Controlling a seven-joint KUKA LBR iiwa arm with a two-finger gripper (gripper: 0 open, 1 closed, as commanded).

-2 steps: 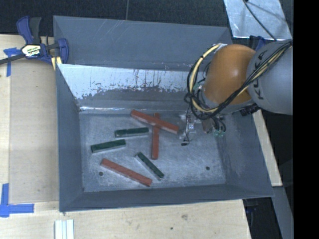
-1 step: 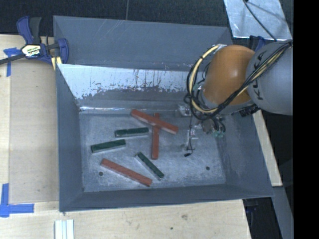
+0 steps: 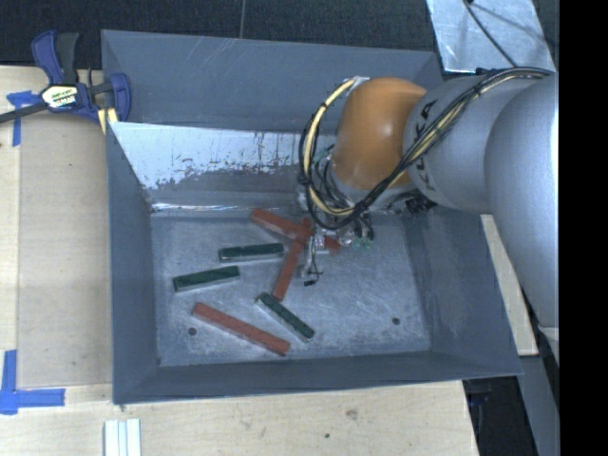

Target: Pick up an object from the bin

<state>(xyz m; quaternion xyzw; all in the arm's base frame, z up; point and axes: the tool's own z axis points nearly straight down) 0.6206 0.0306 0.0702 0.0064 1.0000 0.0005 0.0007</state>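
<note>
Gripper [image 3: 311,266], can't tell if open or closed, over a red-brown stick [image 3: 285,281] mid bin [image 3: 133,255]; likely light, stiff, thin, so pinch across its width near the middle.

This is looking like a robotics lab: a grey metal bin [image 3: 128,283] is sitting mid-frame, while an industrial robot arm [image 3: 508,150], wearing an orange cover [image 3: 375,131] and trailing bundled cables [image 3: 454,101], is reaching in from the right.

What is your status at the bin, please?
Gripper low over two red-brown bars, mid-bin. Hold not confirmed. Dark green bar lies close beside.
</note>
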